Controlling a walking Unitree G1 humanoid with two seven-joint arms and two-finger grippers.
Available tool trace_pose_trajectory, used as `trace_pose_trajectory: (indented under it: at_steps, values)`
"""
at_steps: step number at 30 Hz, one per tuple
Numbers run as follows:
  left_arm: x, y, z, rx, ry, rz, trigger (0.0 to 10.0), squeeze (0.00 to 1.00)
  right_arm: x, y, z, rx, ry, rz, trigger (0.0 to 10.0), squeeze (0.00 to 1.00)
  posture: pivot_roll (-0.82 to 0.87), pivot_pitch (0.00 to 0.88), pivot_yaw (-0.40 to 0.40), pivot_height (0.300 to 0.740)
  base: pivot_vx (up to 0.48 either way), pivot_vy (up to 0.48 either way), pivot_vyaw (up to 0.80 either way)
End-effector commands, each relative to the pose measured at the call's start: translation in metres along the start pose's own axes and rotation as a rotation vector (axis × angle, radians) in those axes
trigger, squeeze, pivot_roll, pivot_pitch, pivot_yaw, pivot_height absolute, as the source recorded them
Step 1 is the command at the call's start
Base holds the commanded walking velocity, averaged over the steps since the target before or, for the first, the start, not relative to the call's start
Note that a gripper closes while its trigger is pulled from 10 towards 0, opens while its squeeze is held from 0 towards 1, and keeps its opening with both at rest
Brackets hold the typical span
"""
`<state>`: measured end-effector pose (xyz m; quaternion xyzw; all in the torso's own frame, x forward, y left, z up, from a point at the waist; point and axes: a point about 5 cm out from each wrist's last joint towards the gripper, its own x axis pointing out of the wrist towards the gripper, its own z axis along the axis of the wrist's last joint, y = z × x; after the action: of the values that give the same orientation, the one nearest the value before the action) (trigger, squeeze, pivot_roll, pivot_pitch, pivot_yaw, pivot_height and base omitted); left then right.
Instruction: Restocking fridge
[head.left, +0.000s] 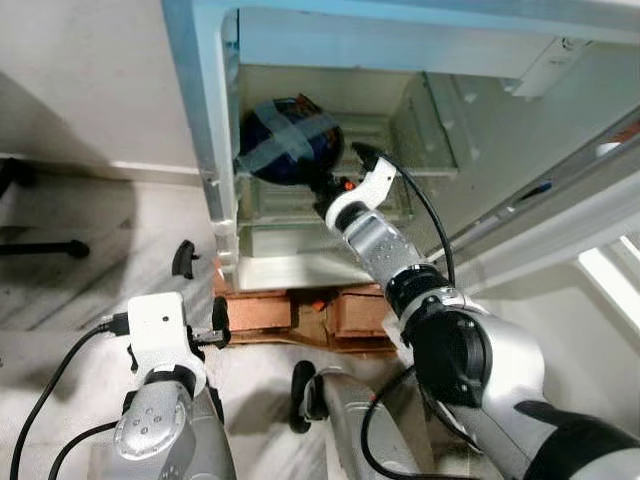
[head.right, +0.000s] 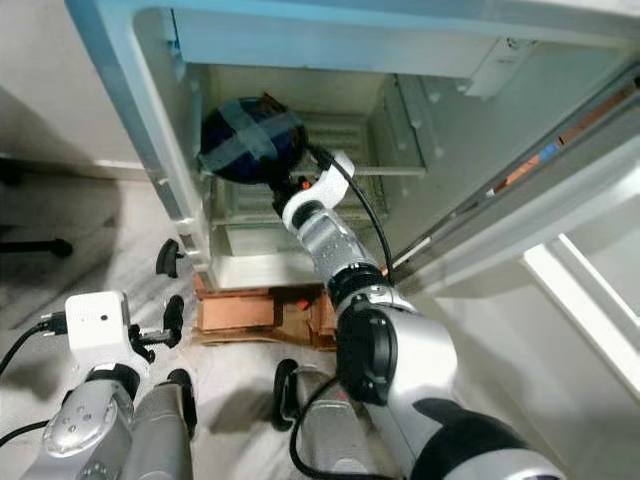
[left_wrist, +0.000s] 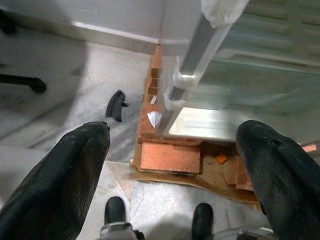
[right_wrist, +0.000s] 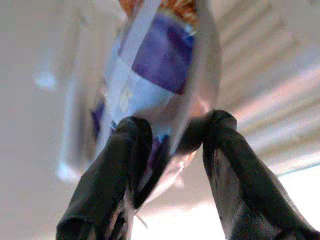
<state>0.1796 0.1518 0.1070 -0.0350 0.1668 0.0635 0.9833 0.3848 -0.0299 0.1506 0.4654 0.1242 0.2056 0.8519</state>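
A dark blue bag (head.left: 285, 140), crossed by pale tape, is seen inside the open fridge (head.left: 215, 170), held up by the right gripper against the left inner wall. In the right wrist view the bag (right_wrist: 150, 75) appears as a clear wrapper with purple and white print, its lower edge pinched between the two black fingers (right_wrist: 117, 165). The right gripper (head.left: 335, 185) is reached into the compartment and is closed on the bag's near edge.

The fridge is raised on bricks (head.left: 260, 310) laid over cardboard (left_wrist: 195, 180) on the marble floor (head.left: 90, 260). A small black object (left_wrist: 115, 105) lies on the floor just beside the fridge corner.

The left gripper (left_wrist: 170, 165) is held low before the fridge base, its fingers (left_wrist: 65, 170) spread wide with nothing between them.
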Motion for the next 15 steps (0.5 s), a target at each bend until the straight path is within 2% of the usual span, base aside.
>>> trace_pose_trajectory:
  at_steps: [1,6,8,11,12,15]
  values:
    - [-0.009,-0.005,-0.005,-0.028,0.032,-0.006,10.0,0.0,0.012,0.032,-0.012,0.065,0.007,0.067,10.0,1.0,0.3,0.337,-0.213,0.74,0.0,0.0,0.0]
    - [-0.011,-0.004,-0.006,-0.03,0.039,-0.002,10.0,0.0,0.016,0.046,-0.01,0.115,-0.019,0.087,10.0,1.0,0.31,0.349,-0.211,0.74,0.0,0.0,0.0]
    - [-0.01,-0.003,-0.004,-0.028,0.037,0.002,10.0,0.0,0.018,0.053,-0.015,0.093,0.005,0.09,10.0,1.0,0.31,0.349,-0.21,0.74,0.0,0.0,0.0]
    - [-0.008,-0.002,-0.003,-0.024,0.034,0.004,10.0,0.0,0.017,0.049,-0.027,-0.057,0.097,0.068,10.0,1.0,0.3,0.349,-0.209,0.74,0.0,0.0,0.0]
    - [-0.007,-0.002,-0.003,-0.023,0.033,0.004,10.0,0.0,0.014,0.039,-0.032,-0.155,0.14,0.026,10.0,1.0,0.29,0.345,-0.21,0.74,0.0,0.0,0.0]
    - [-0.006,-0.002,-0.003,-0.022,0.032,0.002,10.0,0.0,0.011,0.03,-0.032,-0.208,0.157,-0.009,10.0,1.0,0.29,0.342,-0.209,0.74,0.0,0.0,0.0]
